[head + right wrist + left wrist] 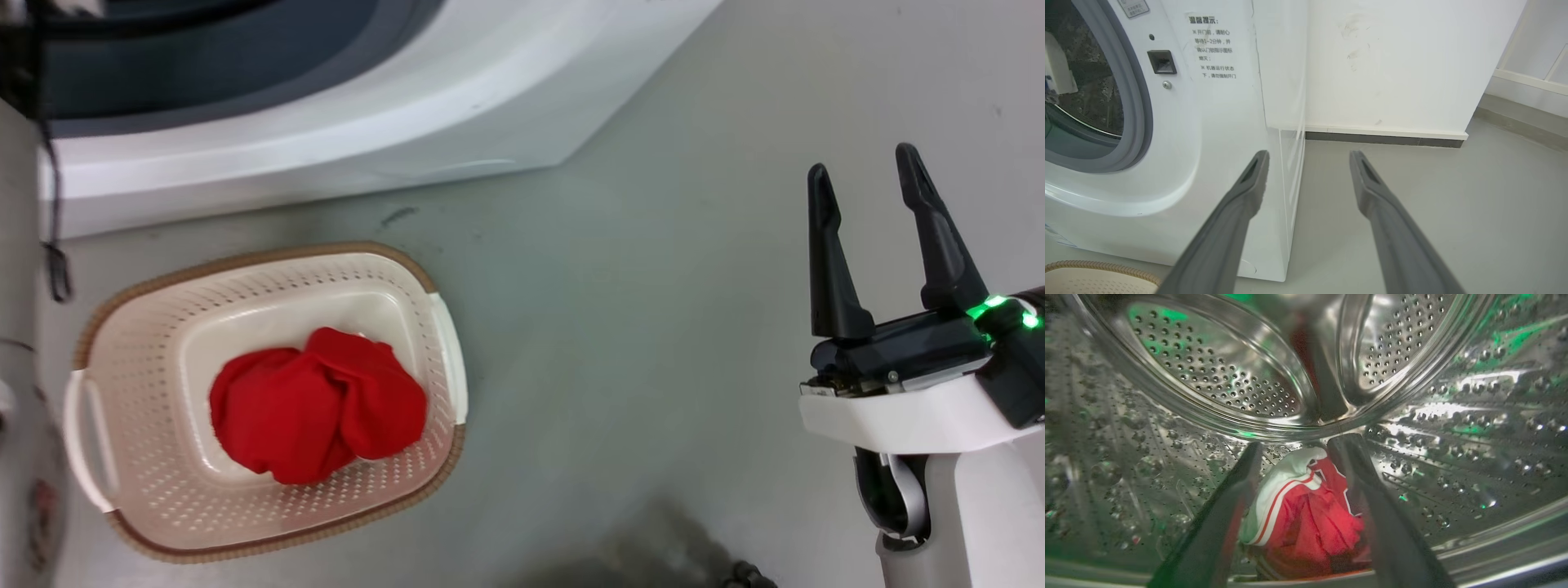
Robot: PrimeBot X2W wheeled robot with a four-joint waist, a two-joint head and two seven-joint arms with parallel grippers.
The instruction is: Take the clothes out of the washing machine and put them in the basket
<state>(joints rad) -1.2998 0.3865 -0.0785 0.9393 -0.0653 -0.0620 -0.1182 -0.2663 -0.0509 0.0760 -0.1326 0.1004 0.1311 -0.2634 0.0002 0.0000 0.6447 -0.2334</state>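
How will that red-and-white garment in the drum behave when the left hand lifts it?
Probably floppy: the garment lies crumpled in soft folds, so it should drape and trail. Likely light: thin fabric. It may drag on the drum.

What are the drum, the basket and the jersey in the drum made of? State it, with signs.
Drum: likely stainless steel, mirror-bright, perforated.
Basket: seemingly moulded cream plastic, matte, hole-patterned walls.
Jersey: apparently thin synthetic knit, creased, slight sheen.
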